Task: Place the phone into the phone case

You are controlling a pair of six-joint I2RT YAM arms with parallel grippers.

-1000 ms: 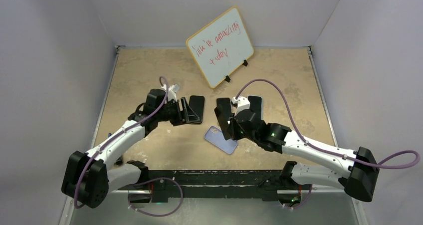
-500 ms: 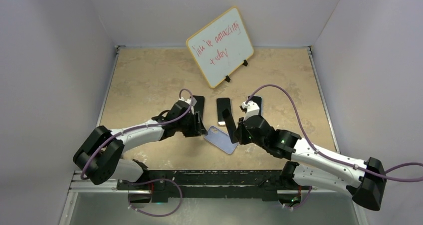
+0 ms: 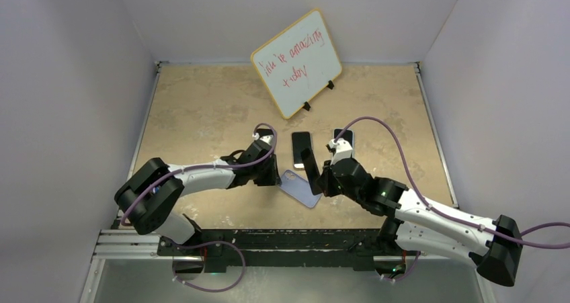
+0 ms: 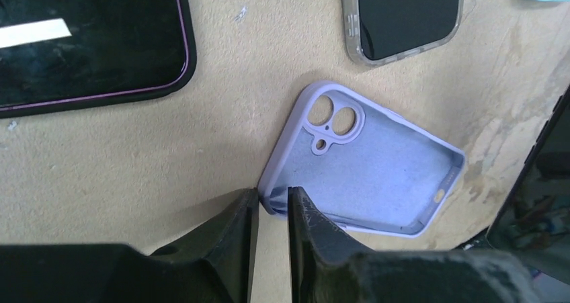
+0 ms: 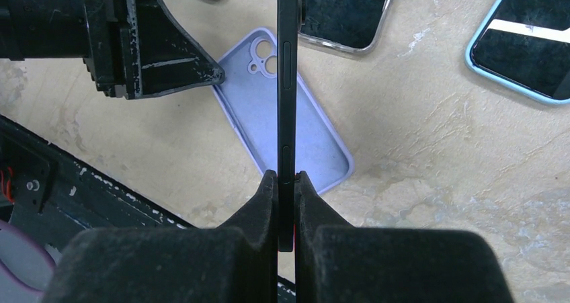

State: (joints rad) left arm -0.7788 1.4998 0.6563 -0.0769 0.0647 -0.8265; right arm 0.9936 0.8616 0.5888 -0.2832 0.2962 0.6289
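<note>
On the tan mottled surface (image 3: 201, 101), mid-frame, one lilac phone case (image 3: 296, 187) lies flat, left fingers (image 4: 232, 232) narrowly astride its corner, grip unclear, right fingers (image 5: 259, 209) pinching one black phone (image 5: 287, 81) upright above it, three more beyond, dark-rimmed phone (image 4: 87, 41), clear-cased phone (image 4: 403, 14), blue-cased phone (image 5: 524, 48), then one whiteboard (image 3: 297, 62) against pale walls (image 3: 80, 61).

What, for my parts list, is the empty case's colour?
The case is pale lilac; the left wrist view shows it best.
</note>
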